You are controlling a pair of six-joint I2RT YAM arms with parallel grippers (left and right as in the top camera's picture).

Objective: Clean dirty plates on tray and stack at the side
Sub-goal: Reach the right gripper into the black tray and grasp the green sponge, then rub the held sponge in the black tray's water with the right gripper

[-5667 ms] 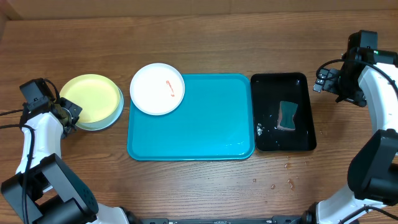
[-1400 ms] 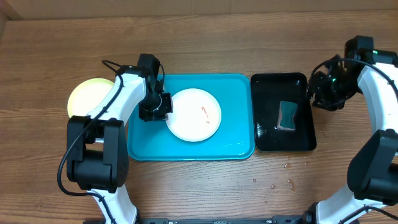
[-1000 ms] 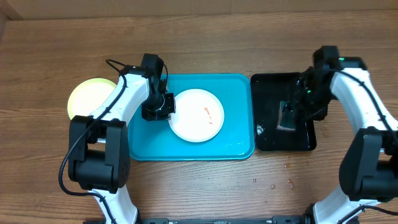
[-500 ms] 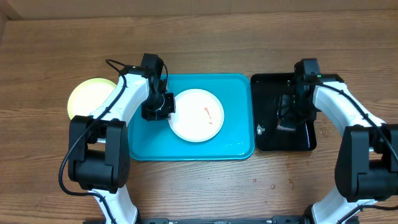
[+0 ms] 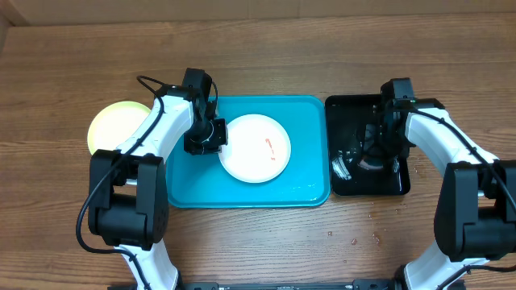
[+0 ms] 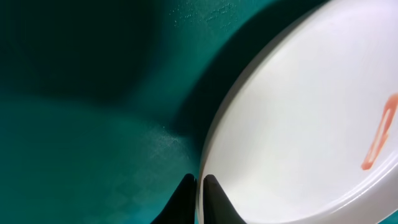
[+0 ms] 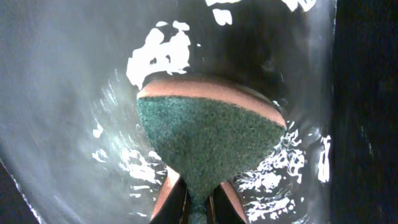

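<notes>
A white plate (image 5: 251, 155) with a small orange-red smear (image 5: 269, 147) lies in the middle of the turquoise tray (image 5: 306, 173). My left gripper (image 5: 211, 137) is shut on the plate's left rim. In the left wrist view the two dark fingers pinch the rim of the white plate (image 6: 298, 124) where my left gripper (image 6: 200, 186) meets it. A yellow-green plate (image 5: 113, 125) rests on the table left of the tray. My right gripper (image 5: 377, 151) is down in the black tray (image 5: 355, 103), shut on a green sponge (image 7: 208, 137) in splashing water.
The black tray (image 7: 74, 74) holds shallow water and stands right beside the turquoise tray. A few small drops (image 5: 363, 238) lie on the wooden table in front of it. My left arm reaches across the tray's left edge.
My right arm came down into the black tray and its jaws closed on the sponge, stirring the water. The left gripper and the white plate have stayed put over the last second.
</notes>
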